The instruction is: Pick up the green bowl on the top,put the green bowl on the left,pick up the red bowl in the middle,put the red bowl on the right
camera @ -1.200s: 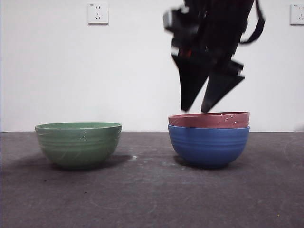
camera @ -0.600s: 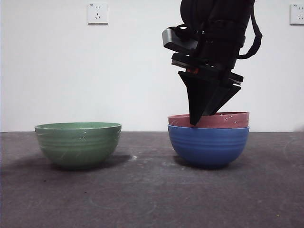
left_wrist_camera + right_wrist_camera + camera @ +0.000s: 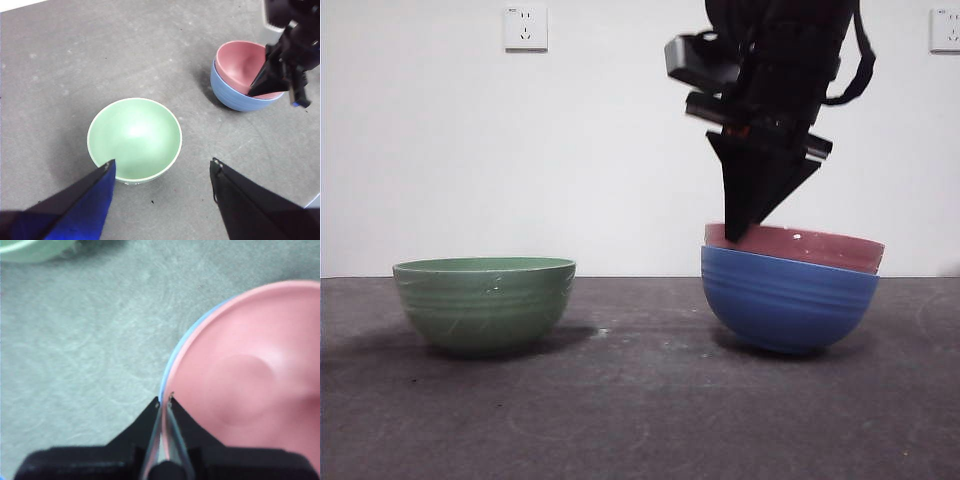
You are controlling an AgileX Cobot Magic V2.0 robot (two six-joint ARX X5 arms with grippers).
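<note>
My right gripper (image 3: pixel 740 232) has clamped only the red bowl's rim; red bowl (image 3: pixel 800 247) and blue bowl (image 3: pixel 788 305) now tilt together, unseparated

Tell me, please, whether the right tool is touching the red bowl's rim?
Touching. In the right wrist view the right tool is shut on the red bowl at its rim, one jaw either side with no gap.

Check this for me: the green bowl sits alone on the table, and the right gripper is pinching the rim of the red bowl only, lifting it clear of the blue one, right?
Not quite. The right wrist view shows the right gripper closed over the red bowl's rim only. In the front view the pair is tilted as one, the red still nested in the blue. The green bowl does sit alone.
</note>
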